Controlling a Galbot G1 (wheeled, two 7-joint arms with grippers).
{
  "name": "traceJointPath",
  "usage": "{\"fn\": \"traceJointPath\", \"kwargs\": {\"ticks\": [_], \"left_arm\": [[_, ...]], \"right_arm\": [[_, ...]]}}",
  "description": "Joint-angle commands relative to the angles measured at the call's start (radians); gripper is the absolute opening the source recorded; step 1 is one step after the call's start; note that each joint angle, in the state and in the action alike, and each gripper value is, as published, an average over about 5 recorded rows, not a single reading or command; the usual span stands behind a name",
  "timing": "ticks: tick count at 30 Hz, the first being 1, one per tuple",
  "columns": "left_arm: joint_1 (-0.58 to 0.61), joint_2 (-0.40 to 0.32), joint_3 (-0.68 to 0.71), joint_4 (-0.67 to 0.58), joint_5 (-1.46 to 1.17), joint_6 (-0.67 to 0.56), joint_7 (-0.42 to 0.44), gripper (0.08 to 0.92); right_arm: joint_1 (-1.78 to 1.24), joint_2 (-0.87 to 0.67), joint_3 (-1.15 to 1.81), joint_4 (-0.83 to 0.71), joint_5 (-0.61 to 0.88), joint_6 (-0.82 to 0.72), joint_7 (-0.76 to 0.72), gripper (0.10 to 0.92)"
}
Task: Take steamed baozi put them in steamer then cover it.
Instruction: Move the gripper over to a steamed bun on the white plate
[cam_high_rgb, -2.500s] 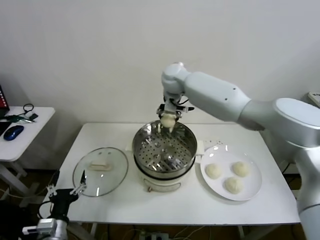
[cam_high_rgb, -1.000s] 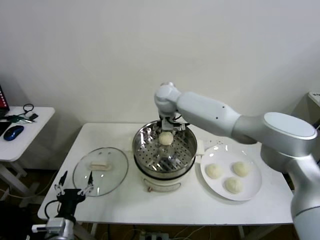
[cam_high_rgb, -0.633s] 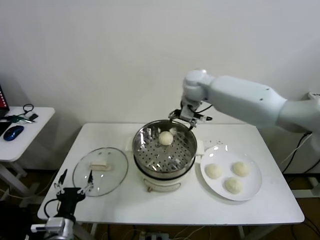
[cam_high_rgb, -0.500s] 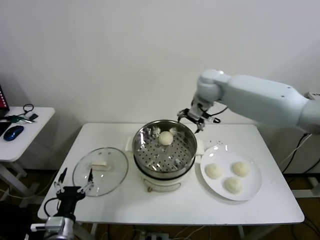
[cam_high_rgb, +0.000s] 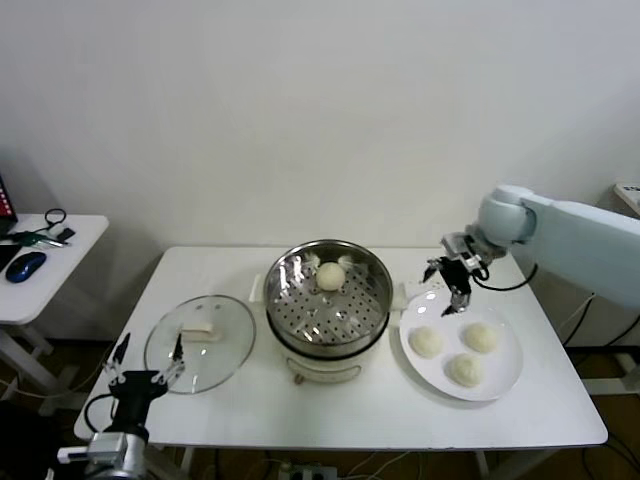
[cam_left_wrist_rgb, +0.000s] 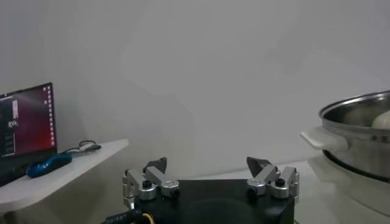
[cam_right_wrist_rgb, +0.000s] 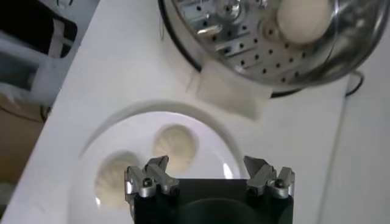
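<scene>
Bench (cam_high_rgb: 360, 415): white, rectangular; carries steamer, lid, plate.
Side table (cam_high_rgb: 40, 260): off bench's left; blue mouse (cam_high_rgb: 26, 264) + cables on top.
Steamer (cam_high_rgb: 328, 300): steel pot w/ perforated floor on white base, mid-bench, uncovered. Also seen in right wrist view (cam_right_wrist_rgb: 256, 49) and at edge of left wrist view (cam_left_wrist_rgb: 359, 140).
Lid (cam_high_rgb: 200, 342): clear glass, metal rim, cream handle; flat on bench just left of steamer.
Plate (cam_high_rgb: 508, 375): white, flat, right of steamer, near it.
Right end effector (cam_high_rgb: 452, 290): empty, fingers apart; hangs above plate's rear edge. Right wrist view (cam_right_wrist_rgb: 207, 171).
Left end effector (cam_high_rgb: 145, 378): empty, fingers apart; above bench's front-left corner, near lid. Left wrist view (cam_left_wrist_rgb: 210, 173).
Buns, on plate: 3, set apart – (cam_high_rgb: 427, 342), (cam_high_rgb: 481, 337), (cam_high_rgb: 465, 370).
Bun, in steamer (cam_high_rgb: 331, 277): 1, on floor toward rear wall.
</scene>
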Motion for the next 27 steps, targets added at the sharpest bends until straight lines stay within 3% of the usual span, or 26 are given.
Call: {"fn": "traceJointPath", "kwargs": {"ticks": [1,27], "left_arm": [[0.002,-0.002,-0.002,0.004,0.003,0.001,-0.003,0.823],[0.016,-0.009,-0.001,0.024,0.001,0.002,-0.008,0.823]], "right_arm": [[-0.24,-0.003,0.145,-0.125,-0.047,-0.064,-0.001,0.823],[-0.325,0.187,0.194,-0.306,-0.082,-0.047,0.012,0.823]]}}
